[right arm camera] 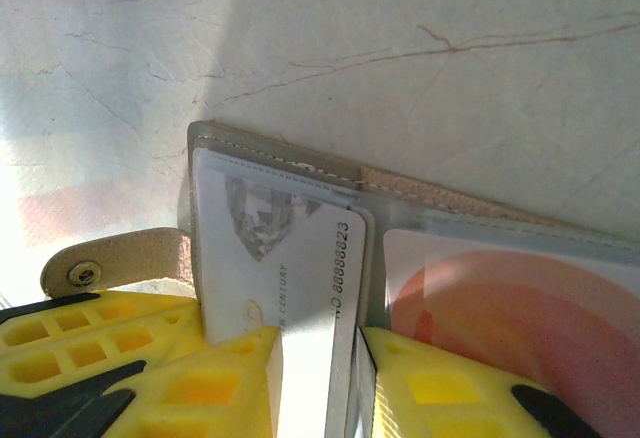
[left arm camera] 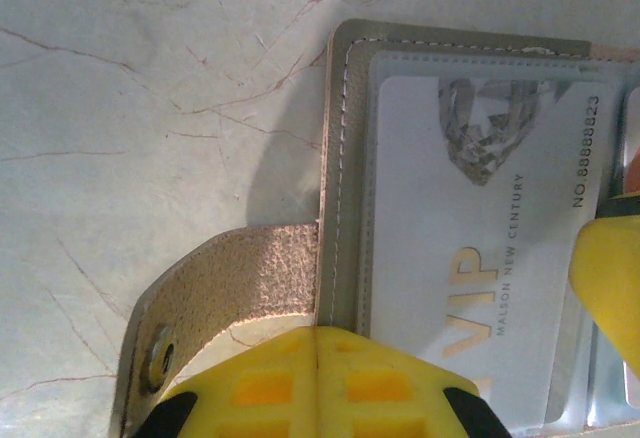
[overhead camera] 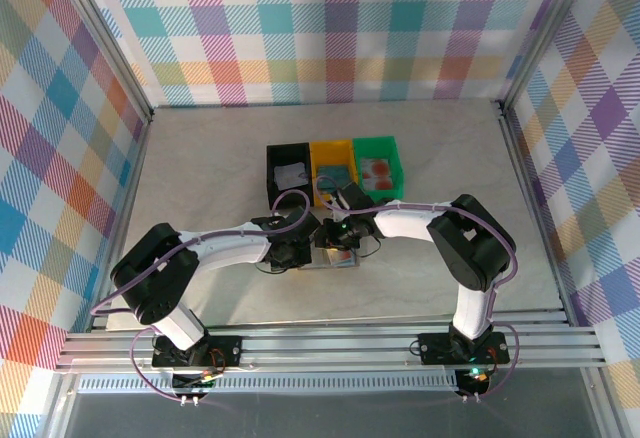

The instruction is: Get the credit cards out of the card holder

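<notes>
- Grey leather, the card holder (overhead camera: 335, 260) lies open and flat on the table, just on the near side of the yellow tray (overhead camera: 333, 144), with its pockets facing up.
- Done, as I judge it: a teal card (overhead camera: 335, 171) sits in the yellow tray, a whitish card (overhead camera: 290, 173) in the black tray (overhead camera: 288, 148) to its left, and a reddish card (overhead camera: 378, 170) in the green tray (overhead camera: 375, 141) to its right.
- Left to do: the white VIP card (left arm camera: 470, 258) fills the strap-side pocket, and a pink card (right arm camera: 520, 308) fills the other.
- My right gripper (right arm camera: 315, 358) is partly open around the end of the white VIP card, which looks partly out of its pocket.
- My left gripper (left arm camera: 315, 343) has its fingers pressed together and bears down on the holder's edge by the snap strap (left arm camera: 230, 278).
- The holder's long axis seems to run parallel to the yellow tray's row, with the strap end pointing left.
- The white VIP card's long axis lies across that, parallel to the fold, with its number edge toward the fold.
</notes>
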`<state>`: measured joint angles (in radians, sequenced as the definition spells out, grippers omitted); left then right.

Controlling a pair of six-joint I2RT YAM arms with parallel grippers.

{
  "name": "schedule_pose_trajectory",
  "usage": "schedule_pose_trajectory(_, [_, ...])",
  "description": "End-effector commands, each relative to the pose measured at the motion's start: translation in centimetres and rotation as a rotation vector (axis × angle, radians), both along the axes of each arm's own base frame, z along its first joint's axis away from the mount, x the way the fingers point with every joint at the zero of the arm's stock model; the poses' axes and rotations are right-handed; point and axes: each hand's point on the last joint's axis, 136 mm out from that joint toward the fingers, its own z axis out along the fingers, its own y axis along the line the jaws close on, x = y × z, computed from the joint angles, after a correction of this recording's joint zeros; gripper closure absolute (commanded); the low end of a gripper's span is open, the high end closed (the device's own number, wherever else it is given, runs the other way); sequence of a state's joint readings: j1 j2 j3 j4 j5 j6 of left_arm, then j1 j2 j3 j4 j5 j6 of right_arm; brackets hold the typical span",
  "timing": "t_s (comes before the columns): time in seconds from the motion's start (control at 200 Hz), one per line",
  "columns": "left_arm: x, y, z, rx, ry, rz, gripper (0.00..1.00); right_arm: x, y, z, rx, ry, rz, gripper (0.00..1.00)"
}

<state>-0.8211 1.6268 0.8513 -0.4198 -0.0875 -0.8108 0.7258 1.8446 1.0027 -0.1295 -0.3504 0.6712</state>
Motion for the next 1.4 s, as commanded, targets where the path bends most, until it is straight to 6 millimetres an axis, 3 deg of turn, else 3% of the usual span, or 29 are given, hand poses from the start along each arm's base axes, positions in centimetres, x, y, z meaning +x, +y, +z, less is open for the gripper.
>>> schedule_pose_trajectory(0.0, [-4.1,2.9,-4.6,0.122,0.203,-0.011,1.00,-1.3,-3.0,-3.7,-0.128,0.058,-0.014,0.73])
schedule_pose_trajectory(0.265, [-4.6,2.7,-5.9,0.119,0.243,-0.018,1.00,-1.5,-2.3,-3.0,-0.070,0.057,-0.009,0.73])
schedule_pose_trajectory(0.425, [-4.8,2.6,-6.2,0.114,0.251,-0.020,1.00,-0.8,-4.5,-3.4,-0.229,0.026,-0.047,0.74])
schedule_pose_trajectory(0.545, [-4.8,2.5,-6.3,0.111,0.249,-0.022,1.00,-0.9,-4.6,-3.7,-0.236,0.030,-0.036,0.74])
schedule_pose_trajectory(0.695, [-4.9,2.3,-6.6,0.104,0.250,-0.025,1.00,-1.2,-3.7,-4.2,-0.193,0.052,-0.022,0.74])
schedule_pose_trajectory(0.91, [-4.9,2.2,-6.8,0.103,0.254,-0.032,1.00,-1.7,-1.6,-3.1,-0.091,0.024,0.034,0.74])
schedule_pose_trajectory(1.39, [-5.0,2.1,-6.9,0.093,0.252,-0.040,1.00,-2.6,0.4,-2.2,0.038,0.068,0.084,0.74])
